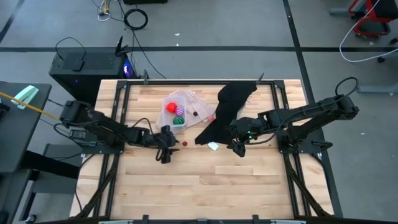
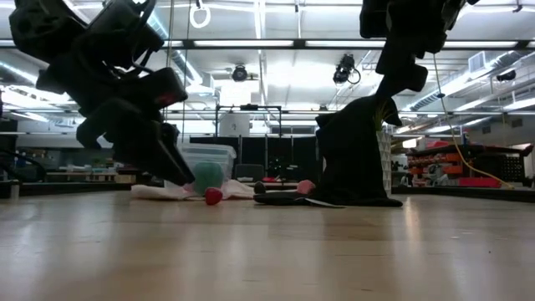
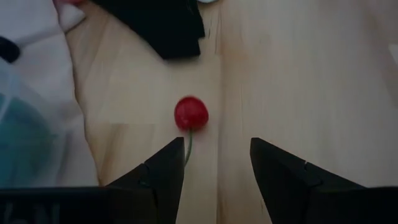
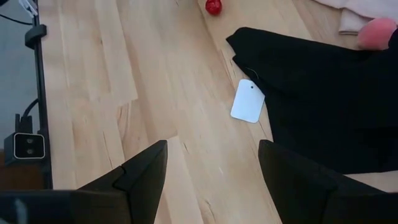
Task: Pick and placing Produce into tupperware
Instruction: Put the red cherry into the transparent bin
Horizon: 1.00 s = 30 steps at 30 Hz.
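On the left of the desk, the left end effector hangs low over the wood with its two dark fingers spread apart and nothing between them. Just ahead of it, a little to its right, lies a small red cherry on bare desk. Seen from the left wrist, the cherry sits just beyond the fingertips, offset toward one finger rather than centred in the gap. Its thin green stem trails back toward the end effector, so the long axis runs roughly along the line of approach. My reading is that the coming move turns on this: a short advance forward with a slight sideways correction would bring the cherry between the fingers.

Farther back and slightly left of the cherry sits the tupperware, a clear shallow container already holding a red ball-like fruit, a green striped piece and a magenta one.

Right of centre a black cloth lies across the desk, with a small white tag at its near edge. The right end effector hovers over that edge, fingers apart and empty, and looks to be waiting. It is clearly farther from the cherry than the left one, so the left arm seems the natural one for this pick.
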Each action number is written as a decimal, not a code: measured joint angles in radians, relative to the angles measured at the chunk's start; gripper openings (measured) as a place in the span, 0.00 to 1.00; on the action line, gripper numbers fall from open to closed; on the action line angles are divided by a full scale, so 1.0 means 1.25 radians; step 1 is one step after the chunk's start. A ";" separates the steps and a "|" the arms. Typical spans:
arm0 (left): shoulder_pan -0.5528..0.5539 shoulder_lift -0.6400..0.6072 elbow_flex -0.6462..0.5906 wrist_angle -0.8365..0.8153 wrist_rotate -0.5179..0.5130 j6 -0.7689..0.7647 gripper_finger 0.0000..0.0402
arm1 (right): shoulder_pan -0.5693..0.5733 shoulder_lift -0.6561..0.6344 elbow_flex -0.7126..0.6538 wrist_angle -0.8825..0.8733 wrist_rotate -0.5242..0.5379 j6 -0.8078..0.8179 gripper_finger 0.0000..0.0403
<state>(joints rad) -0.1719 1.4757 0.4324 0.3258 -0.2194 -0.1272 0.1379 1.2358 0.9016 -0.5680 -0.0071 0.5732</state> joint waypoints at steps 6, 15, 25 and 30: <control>0.000 0.010 0.000 0.016 -0.020 -0.025 0.47 | 0.000 0.000 0.000 0.000 0.000 0.003 0.64; -0.058 0.010 0.056 -0.015 -0.071 -0.036 0.41 | 0.000 0.000 0.000 0.000 0.000 0.002 0.64; -0.242 0.005 0.209 -0.365 -0.248 -0.363 0.34 | 0.002 0.000 0.000 0.000 0.000 -0.004 0.64; -0.352 0.005 0.208 -0.411 -0.547 -0.626 0.31 | 0.002 0.000 0.000 0.000 0.000 -0.032 0.64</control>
<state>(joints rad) -0.6113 1.4823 0.6922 -0.1877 -0.9026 -0.9100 0.1410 1.2358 0.9016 -0.5678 -0.0074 0.5330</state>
